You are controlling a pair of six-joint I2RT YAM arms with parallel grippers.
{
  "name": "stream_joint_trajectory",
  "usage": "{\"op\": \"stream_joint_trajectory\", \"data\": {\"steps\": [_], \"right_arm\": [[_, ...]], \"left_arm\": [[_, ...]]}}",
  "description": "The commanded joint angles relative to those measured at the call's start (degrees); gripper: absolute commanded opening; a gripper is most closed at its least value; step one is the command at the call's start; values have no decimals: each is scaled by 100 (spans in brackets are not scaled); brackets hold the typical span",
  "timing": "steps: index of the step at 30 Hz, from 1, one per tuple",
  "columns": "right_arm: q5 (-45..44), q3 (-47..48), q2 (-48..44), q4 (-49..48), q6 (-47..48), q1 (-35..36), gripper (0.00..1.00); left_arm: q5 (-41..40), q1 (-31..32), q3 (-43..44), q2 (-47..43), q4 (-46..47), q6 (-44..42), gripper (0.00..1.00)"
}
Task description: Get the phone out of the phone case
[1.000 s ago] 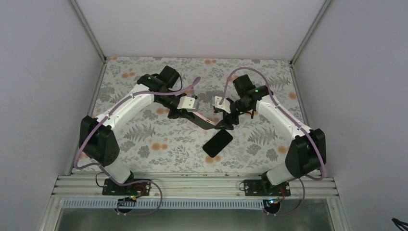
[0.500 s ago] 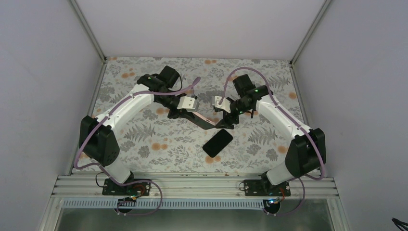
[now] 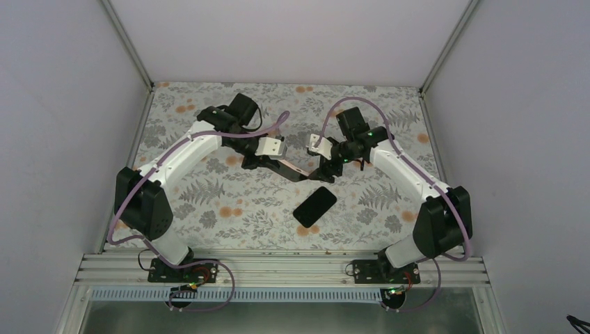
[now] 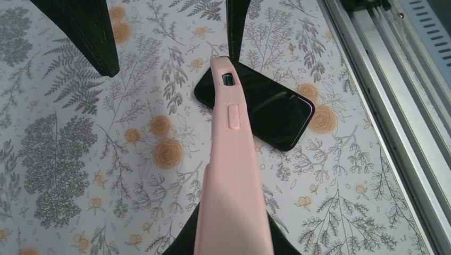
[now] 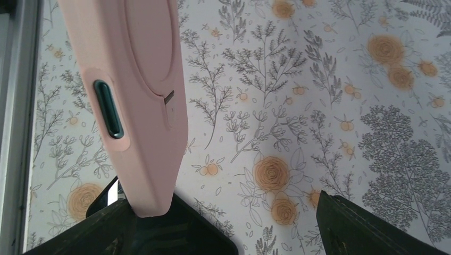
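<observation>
The black phone [image 3: 314,206] lies bare and flat on the floral table, screen dark; it also shows in the left wrist view [image 4: 260,106]. My left gripper [image 3: 277,165] is shut on one end of the empty pink case [image 3: 293,170] and holds it above the table, over the phone's far end [image 4: 231,159]. My right gripper [image 3: 325,171] is open at the case's free end. In the right wrist view the case [image 5: 133,79] hangs over the right gripper's left finger [image 5: 159,234], and the gripper itself [image 5: 250,212] holds nothing. Its right finger stands well clear of the case tip.
The floral mat [image 3: 209,209] covers the table. A metal rail [image 3: 278,268] runs along the near edge, close to the phone in the left wrist view [image 4: 393,79]. Grey walls stand on the left, right and far sides.
Both grippers and the pink case have shifted a little toward the far side and away from the phone. The phone has not moved.
</observation>
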State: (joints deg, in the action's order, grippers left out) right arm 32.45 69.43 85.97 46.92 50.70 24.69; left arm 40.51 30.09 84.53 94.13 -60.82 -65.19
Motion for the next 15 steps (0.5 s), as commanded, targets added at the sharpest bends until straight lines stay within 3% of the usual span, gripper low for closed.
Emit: {"op": "stream_joint_trajectory", "data": {"steps": [1, 9, 15], "right_arm": [[-696, -79, -110, -1457, -371, -62, 86], [-1263, -289, -182, -1977, -405, -67, 87], [-973, -100, -144, -1406, -158, -87, 88]], "left_arm": [[1744, 173, 270, -68, -614, -285, 2], [2194, 182, 628, 164, -1268, -677, 2], [1970, 183, 602, 183, -1299, -707, 2]]}}
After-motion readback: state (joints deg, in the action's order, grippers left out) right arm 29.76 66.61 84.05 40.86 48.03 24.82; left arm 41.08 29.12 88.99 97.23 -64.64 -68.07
